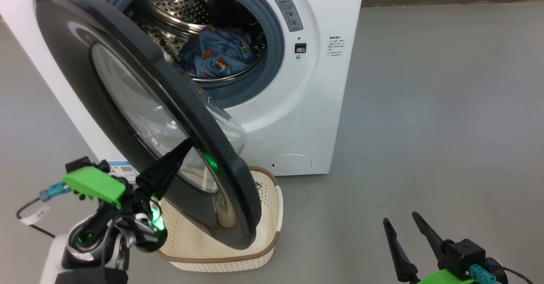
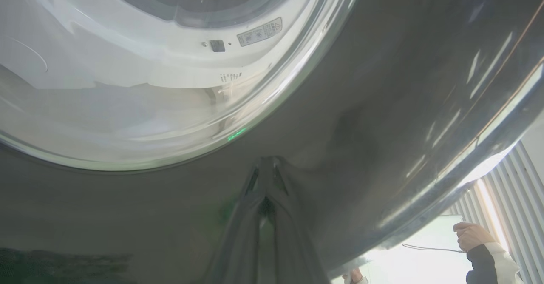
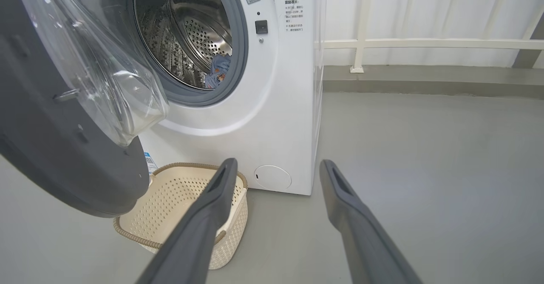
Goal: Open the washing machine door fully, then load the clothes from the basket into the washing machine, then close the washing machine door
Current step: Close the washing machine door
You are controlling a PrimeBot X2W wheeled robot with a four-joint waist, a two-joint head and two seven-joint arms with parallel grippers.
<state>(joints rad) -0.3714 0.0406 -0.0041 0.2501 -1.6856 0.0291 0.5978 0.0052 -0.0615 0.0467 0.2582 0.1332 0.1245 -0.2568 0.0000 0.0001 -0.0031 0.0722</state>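
Observation:
The white washing machine (image 1: 297,118) stands with its door (image 1: 127,54) swung partway, hanging between wide open and shut. Blue bear-print clothes (image 1: 216,54) lie inside the steel drum, and show in the right wrist view as clothes (image 3: 219,69) too. The cream basket (image 1: 265,233) sits on the floor under the door; the basket (image 3: 182,190) looks empty. My left gripper (image 1: 187,143) is shut, its tips pressed against the door's outer face near the glass; in the left wrist view the left gripper (image 2: 267,161) touches the dark rim of the door (image 2: 382,105). My right gripper (image 1: 400,217) hangs open and empty at the lower right, and the right gripper (image 3: 278,167) points toward the machine (image 3: 280,118).
Grey floor stretches to the right of the machine. A low wall ledge and white railing (image 3: 425,44) run behind. A person's hand (image 2: 471,235) shows past the door's edge. The door (image 3: 63,156) overhangs the basket's left part.

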